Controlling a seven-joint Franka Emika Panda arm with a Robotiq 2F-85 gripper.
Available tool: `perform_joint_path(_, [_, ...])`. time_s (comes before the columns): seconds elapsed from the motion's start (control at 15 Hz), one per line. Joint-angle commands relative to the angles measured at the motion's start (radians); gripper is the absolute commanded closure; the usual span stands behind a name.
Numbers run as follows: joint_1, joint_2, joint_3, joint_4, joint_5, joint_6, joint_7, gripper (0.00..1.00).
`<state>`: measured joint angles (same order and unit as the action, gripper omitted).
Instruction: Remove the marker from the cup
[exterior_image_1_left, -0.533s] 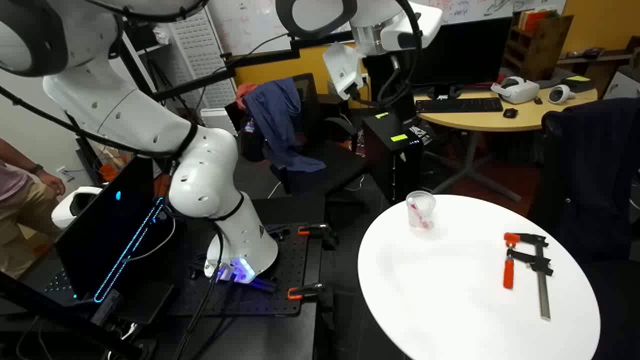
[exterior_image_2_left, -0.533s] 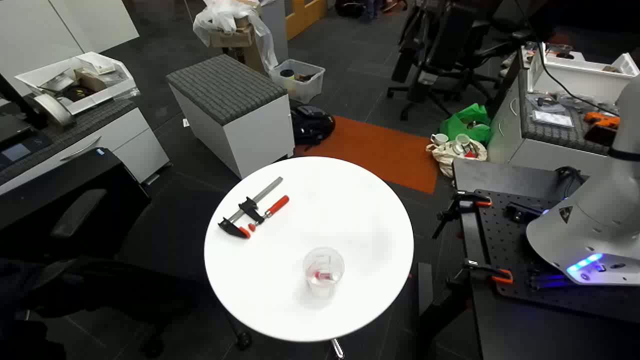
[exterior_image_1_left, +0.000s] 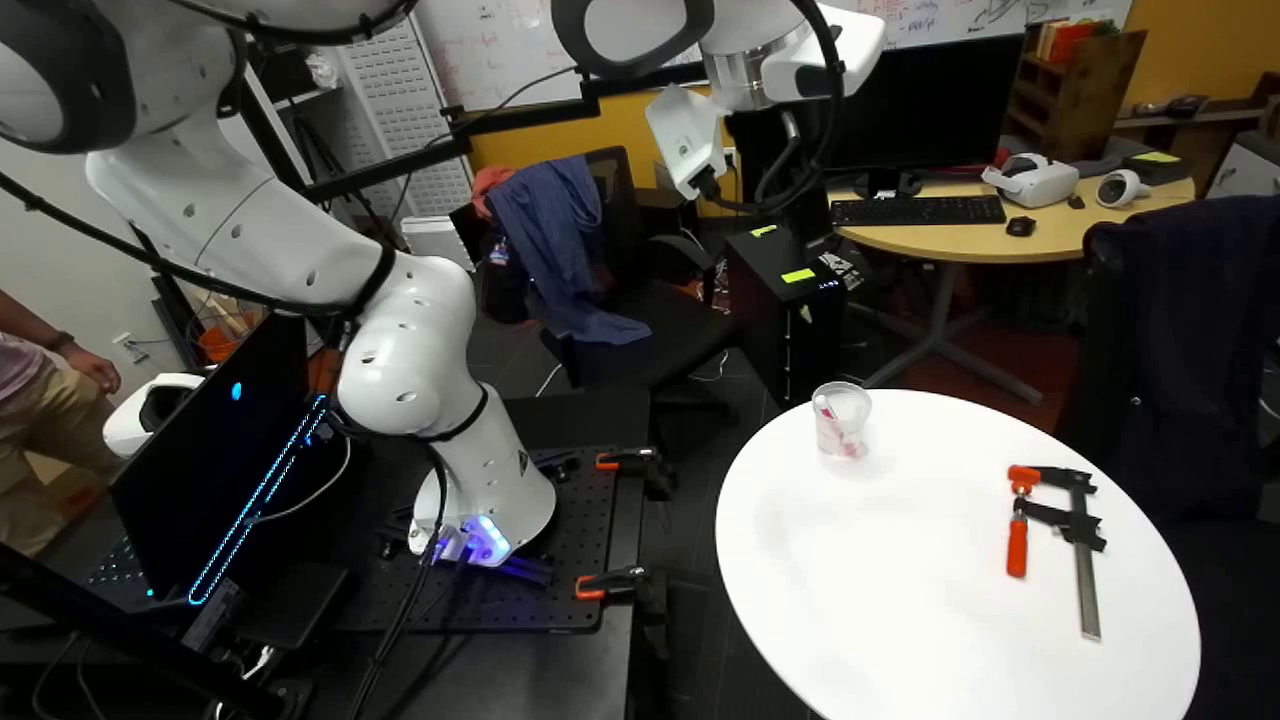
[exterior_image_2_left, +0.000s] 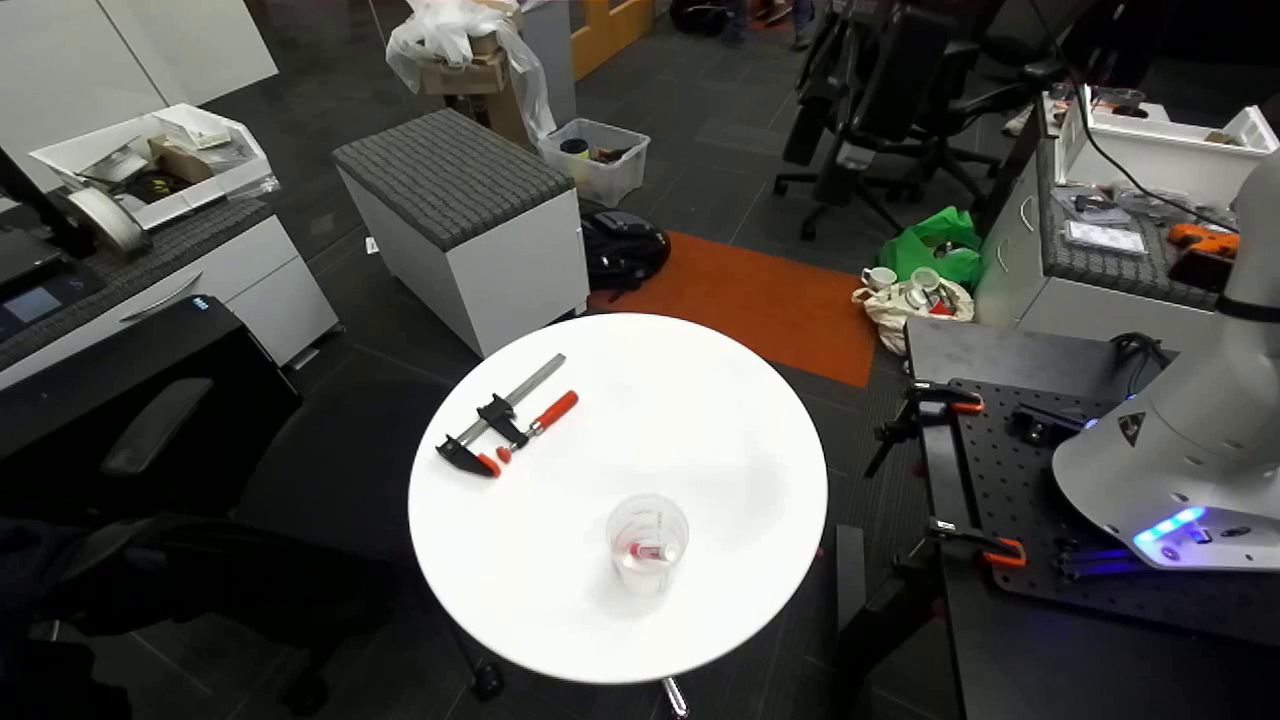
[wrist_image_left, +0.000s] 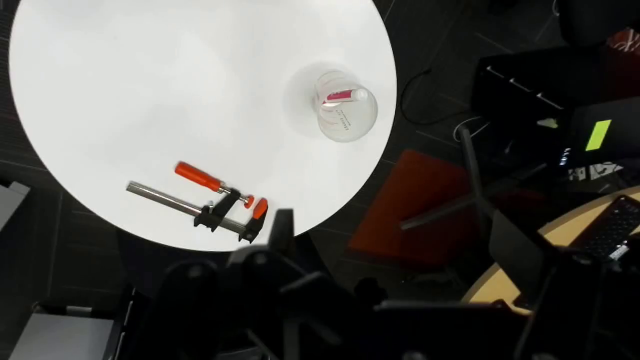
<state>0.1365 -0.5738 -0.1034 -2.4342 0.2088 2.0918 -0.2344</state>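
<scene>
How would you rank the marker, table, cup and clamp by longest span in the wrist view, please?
Largest to smallest:
1. Table, cut off at the top
2. Clamp
3. Cup
4. Marker

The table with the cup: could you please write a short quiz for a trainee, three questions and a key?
1. True or false: the marker is inside the cup.
2. Where does the clamp lie? A) in the cup B) on the floor C) on the table
3. Which step of the task is not yet done?

Key: 1. True. 2. C. 3. Taking the marker out of the cup.
</scene>
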Motion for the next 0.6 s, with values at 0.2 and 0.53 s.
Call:
perform_joint_path(0.2, [0.005, 0.024, 0.006, 0.008, 0.039, 0.006, -0.032, 0.00])
perform_joint_path(0.53, [0.036, 0.083, 0.016, 0.010, 0.113, 0.030, -0.050, 0.00])
